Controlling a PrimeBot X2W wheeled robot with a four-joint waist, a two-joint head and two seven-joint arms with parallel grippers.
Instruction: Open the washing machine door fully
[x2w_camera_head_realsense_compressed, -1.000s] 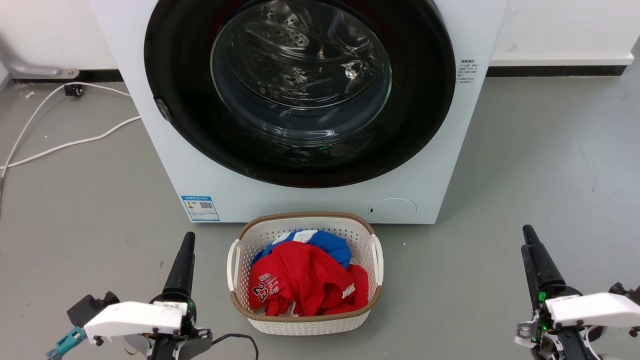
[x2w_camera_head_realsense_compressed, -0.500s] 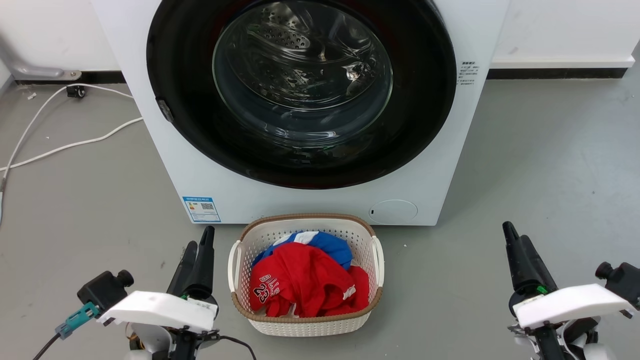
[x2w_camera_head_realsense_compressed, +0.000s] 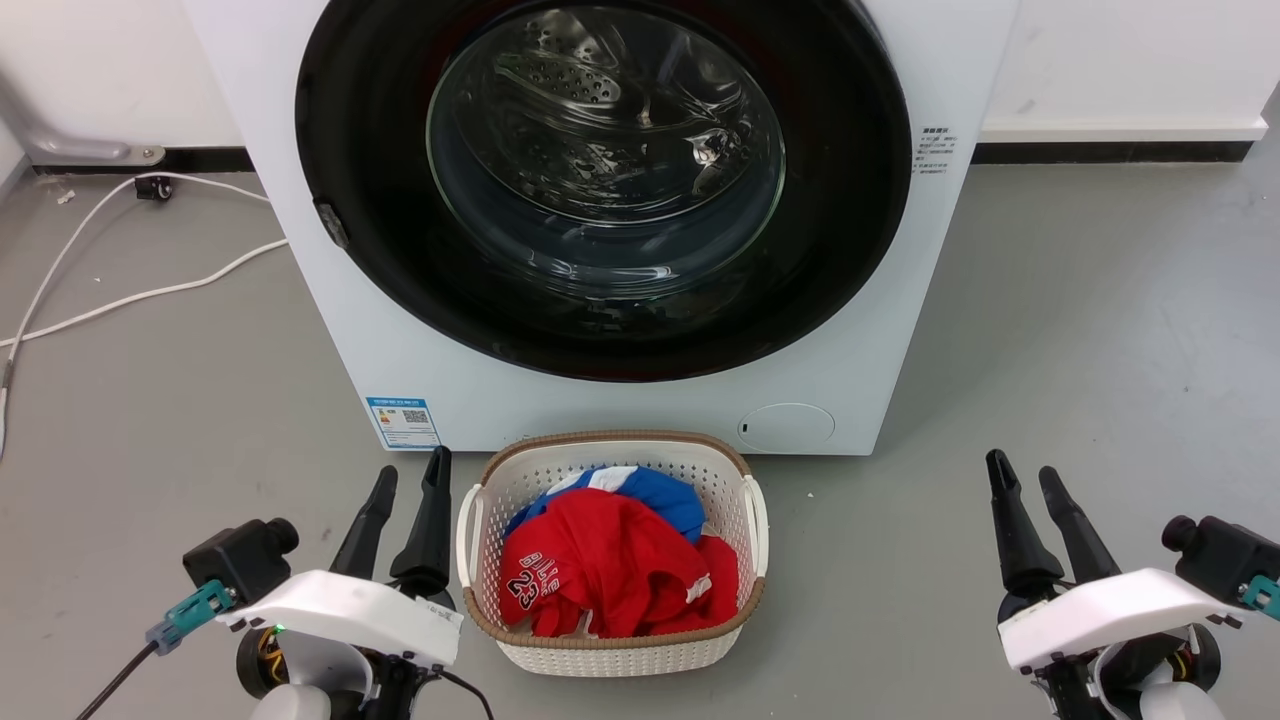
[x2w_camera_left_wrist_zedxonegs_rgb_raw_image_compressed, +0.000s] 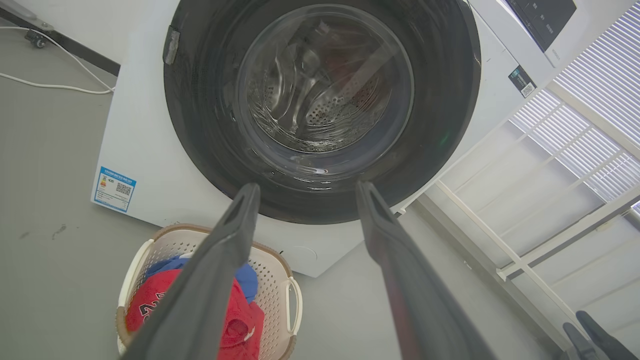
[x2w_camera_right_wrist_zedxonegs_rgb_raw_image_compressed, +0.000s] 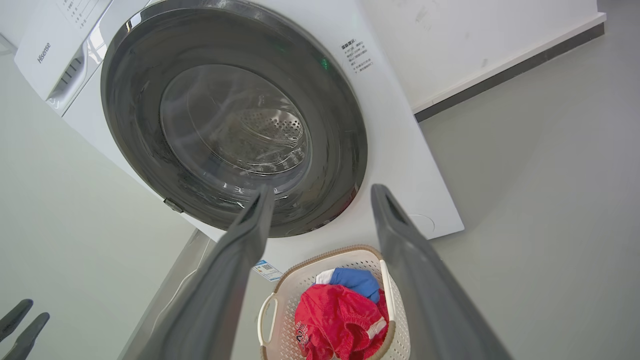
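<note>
Ahead of both tools, the washing machine (x2w_camera_head_realsense_compressed: 880, 330) stands on the grey floor (x2w_camera_head_realsense_compressed: 1100, 300). The washing machine door (x2w_camera_head_realsense_compressed: 850, 200) lies shut against its front, and the perforated drum shows through the glass. The left tool (x2w_camera_head_realsense_compressed: 413, 462) and right tool (x2w_camera_head_realsense_compressed: 1021, 463) hover low, well apart from the door, each with fingers parted and holding nothing. Between them sits a white basket (x2w_camera_head_realsense_compressed: 745, 500) holding a red jersey (x2w_camera_head_realsense_compressed: 600, 560) numbered "23" and a blue garment (x2w_camera_head_realsense_compressed: 660, 495). Just beyond the left tool, a blue label sticker (x2w_camera_head_realsense_compressed: 403, 420) carries a QR code, with text too small to read. The brand name "Hisense" (x2w_camera_right_wrist_zedxonegs_rgb_raw_image_compressed: 44, 52) is printed on the machine's upper panel.
</note>
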